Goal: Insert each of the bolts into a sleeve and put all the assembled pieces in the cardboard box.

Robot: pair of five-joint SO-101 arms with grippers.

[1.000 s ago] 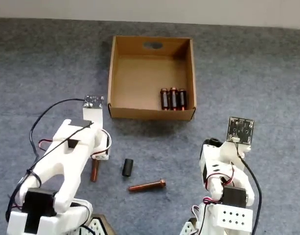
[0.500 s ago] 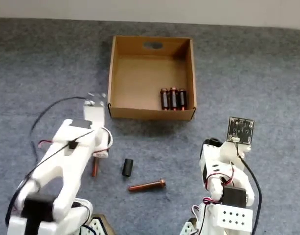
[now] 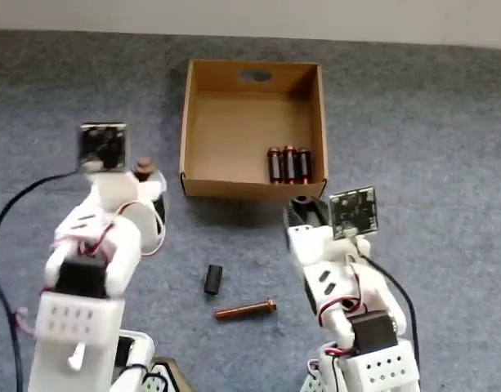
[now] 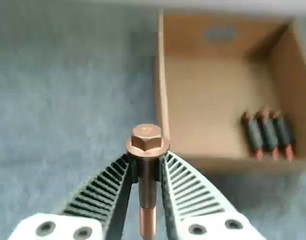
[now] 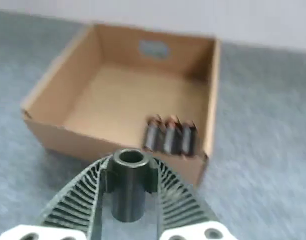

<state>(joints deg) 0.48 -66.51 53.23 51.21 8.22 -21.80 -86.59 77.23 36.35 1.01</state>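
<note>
I see most of the floor of the cardboard box (image 3: 185, 122) free, with three assembled pieces (image 3: 289, 165) blocking its near right corner.

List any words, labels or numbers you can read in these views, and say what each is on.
No text can be read in any view.
On the cardboard box, the dark oval on the far wall is too blurred to tell print from a cut-out.
On the camera boards, any markings are too small to read.
On the bolt, the head shows no legible stamp.
</note>
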